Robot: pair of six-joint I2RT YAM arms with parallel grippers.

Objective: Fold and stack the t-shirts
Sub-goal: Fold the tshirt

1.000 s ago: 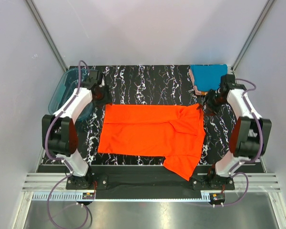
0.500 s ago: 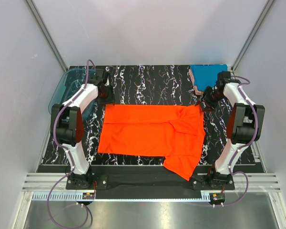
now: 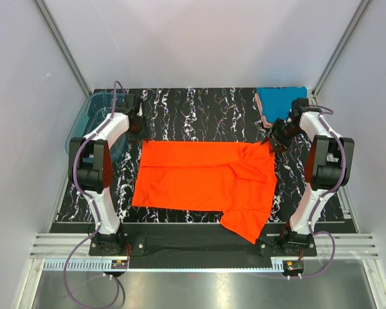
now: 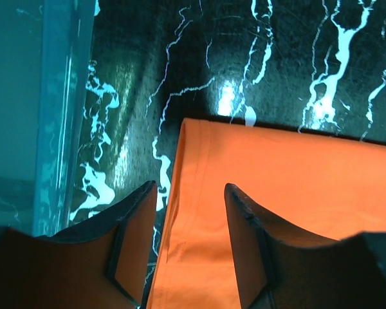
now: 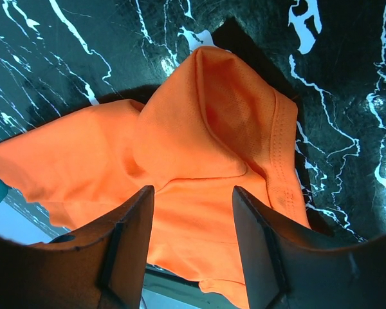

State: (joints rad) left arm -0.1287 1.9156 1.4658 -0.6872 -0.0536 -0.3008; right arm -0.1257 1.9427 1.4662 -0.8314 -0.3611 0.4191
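Orange t-shirt (image 3: pixel 206 180), far corners between parted fingers (image 4: pixel 132 248)

- The orange-red t-shirt (image 3: pixel 206 180) is soft cloth and not shiny. Up close it has a fine knit with tiny holes. A row of stitches runs along the hem.
- The teal blue t-shirt (image 3: pixel 282 103) is soft, dull cloth too.
- The table (image 3: pixel 199 109) looks like black stone with white veins. It is smooth and glossy, and light shines off it.
- The tub (image 3: pixel 90 122) is see-through teal plastic, smooth and shiny.
- The left arm (image 3: pixel 109 132) has smooth white covers that look like plastic.
- The fingers (image 4: pixel 248 244) of the left gripper (image 4: pixel 190 193) are dark and hard, with a faint orange shine.
- The rail (image 3: pixel 58 246) is silver metal with ridges.
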